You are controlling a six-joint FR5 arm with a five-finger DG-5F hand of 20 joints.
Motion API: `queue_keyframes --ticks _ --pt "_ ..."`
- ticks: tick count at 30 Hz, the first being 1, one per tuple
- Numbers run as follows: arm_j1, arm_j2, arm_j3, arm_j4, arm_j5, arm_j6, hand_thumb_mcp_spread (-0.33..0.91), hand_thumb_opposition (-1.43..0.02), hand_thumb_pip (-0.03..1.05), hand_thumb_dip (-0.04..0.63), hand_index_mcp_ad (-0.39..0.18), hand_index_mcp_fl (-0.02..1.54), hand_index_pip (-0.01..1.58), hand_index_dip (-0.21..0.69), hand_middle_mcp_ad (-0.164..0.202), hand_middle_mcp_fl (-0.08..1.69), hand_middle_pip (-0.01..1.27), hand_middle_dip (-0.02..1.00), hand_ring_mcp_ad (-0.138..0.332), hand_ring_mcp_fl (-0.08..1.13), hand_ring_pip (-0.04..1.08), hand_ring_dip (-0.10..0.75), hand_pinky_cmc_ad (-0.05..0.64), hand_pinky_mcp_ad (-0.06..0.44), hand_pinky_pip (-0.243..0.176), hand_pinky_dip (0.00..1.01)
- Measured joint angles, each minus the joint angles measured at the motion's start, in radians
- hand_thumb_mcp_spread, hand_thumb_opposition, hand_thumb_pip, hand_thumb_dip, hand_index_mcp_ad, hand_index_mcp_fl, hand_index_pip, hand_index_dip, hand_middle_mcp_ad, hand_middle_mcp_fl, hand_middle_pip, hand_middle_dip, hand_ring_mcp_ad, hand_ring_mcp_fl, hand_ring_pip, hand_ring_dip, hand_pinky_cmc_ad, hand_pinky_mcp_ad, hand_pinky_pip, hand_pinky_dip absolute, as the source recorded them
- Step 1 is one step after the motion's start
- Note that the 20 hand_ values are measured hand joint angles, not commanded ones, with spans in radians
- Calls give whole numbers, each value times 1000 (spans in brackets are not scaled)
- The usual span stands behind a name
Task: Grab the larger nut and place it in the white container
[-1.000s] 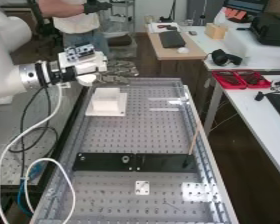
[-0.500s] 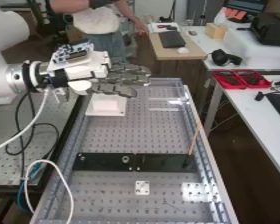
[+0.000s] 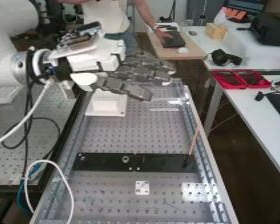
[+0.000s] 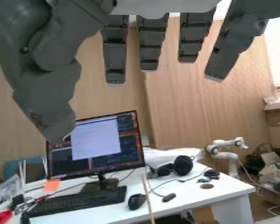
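Dark grey hand (image 3: 134,75) is shifting rightward over the perforated metal bench (image 3: 117,134), fingers extended, holding nothing; larger metal nut is still resting on the black plate, not in the square white container (image 3: 107,105), far left.
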Motion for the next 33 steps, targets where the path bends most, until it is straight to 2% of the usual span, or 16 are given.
queue_keyframes --ticks 5,11,21,28,33 --pt "0 -13 53 -63 17 -21 253 -771 651 188 -117 3 627 12 35 47 126 253 159 -3 91 103 326 248 -79 520" --pt "3 -23 82 -85 22 -44 239 -771 651 188 -117 7 609 12 35 89 126 253 162 -3 87 103 326 251 -79 518" --pt "7 -25 94 -109 23 -53 239 -771 654 188 -117 3 613 12 35 89 126 253 162 -3 87 103 326 265 -79 522" --pt "1 -25 105 -184 17 -65 239 -771 654 188 -113 7 613 9 35 87 126 253 162 0 87 103 326 265 -79 522" --pt "1 -5 98 -183 15 -78 239 -771 654 188 -113 5 595 12 35 105 126 253 159 -3 87 103 326 265 -79 524"
